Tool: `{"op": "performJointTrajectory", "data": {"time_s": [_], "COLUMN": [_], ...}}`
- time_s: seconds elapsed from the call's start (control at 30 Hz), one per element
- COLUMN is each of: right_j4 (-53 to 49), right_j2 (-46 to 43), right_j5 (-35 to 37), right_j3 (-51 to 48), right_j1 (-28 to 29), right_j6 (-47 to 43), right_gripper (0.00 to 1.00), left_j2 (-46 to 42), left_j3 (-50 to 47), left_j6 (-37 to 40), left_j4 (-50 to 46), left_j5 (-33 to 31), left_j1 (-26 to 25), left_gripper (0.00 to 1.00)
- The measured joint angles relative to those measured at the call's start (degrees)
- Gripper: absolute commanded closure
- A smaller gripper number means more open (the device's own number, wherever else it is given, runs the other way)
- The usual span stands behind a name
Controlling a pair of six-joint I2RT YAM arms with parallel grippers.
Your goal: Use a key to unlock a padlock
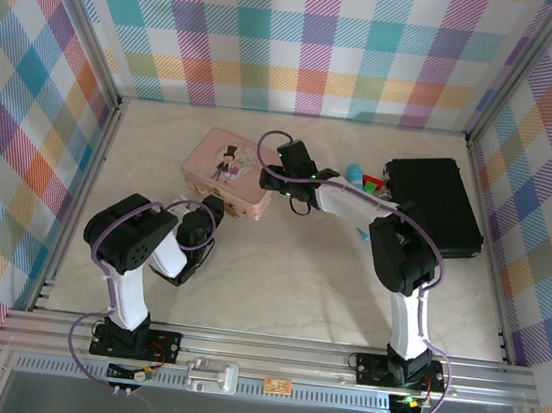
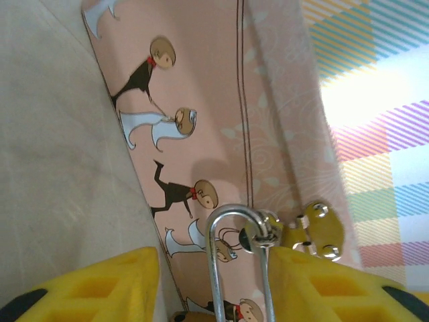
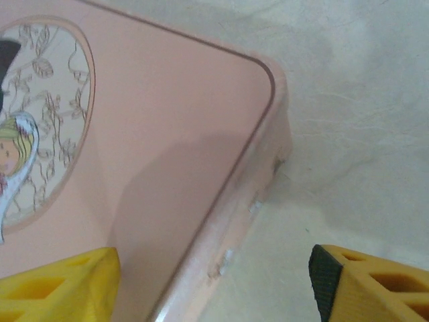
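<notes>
Btwn left fingers (image 2: 100, 288), padlock (image 2: 213, 268) body cut off (shackle (image 2: 234, 212) visible).

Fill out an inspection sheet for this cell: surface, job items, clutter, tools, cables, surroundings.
surface: pale marbled table; a tin and a case rest on it.
job's things: padlock has its silver shackle hooked through the hasp of the pink tin; lock body mostly cut off at the bottom of the left wrist view.
clutter: black case at far right, teal tube beside it.
grippers: left tool open, fingers either side of the shackle; right tool open, straddling the tin's corner edge.
cables: purple cables looped along both arms.
surroundings: plaid walls on three sides; metal rail at the near edge.
</notes>
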Motion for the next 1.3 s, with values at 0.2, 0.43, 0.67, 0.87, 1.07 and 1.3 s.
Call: {"op": "performJointTrajectory", "data": {"time_s": [0.2, 0.43, 0.67, 0.87, 1.07, 1.3], "right_j4": [-3.98, -5.27, -8.07, -9.09, -8.33, -5.75], "right_j2": [-9.81, -13.84, -3.08, 3.41, 4.09, 4.85], "right_j5": [-3.54, -7.21, -7.67, -3.78, 1.7, 3.32], "right_j3": [-3.8, -3.96, 3.17, 7.41, 8.0, 8.0], "right_j1": [0.39, 1.01, 1.14, 0.81, -0.59, -3.72], "right_j6": [-7.8, -8.41, -7.23, -3.61, 0.24, 3.37], "right_gripper": [0.23, 0.19, 0.18, 0.18, 0.2, 0.24], "left_j2": [-5.88, -7.5, -11.65, -20.94, -21.9, -11.87], "left_j3": [-3.04, -1.46, 0.37, 5.35, 11.34, 19.39], "left_j6": [-0.07, 2.27, 7.67, 15.17, 20.31, 22.77], "left_j4": [-0.76, -3.58, -15.04, -29.94, -37.51, -37.77], "left_j5": [4.04, 13.22, 17.53, 18.4, 19.39, 21.99], "left_j1": [3.93, 5.01, 5.11, 5.51, 6.88, 8.09], "left_gripper": [0.44, 0.44, 0.42, 0.33, 0.3, 0.3]}}
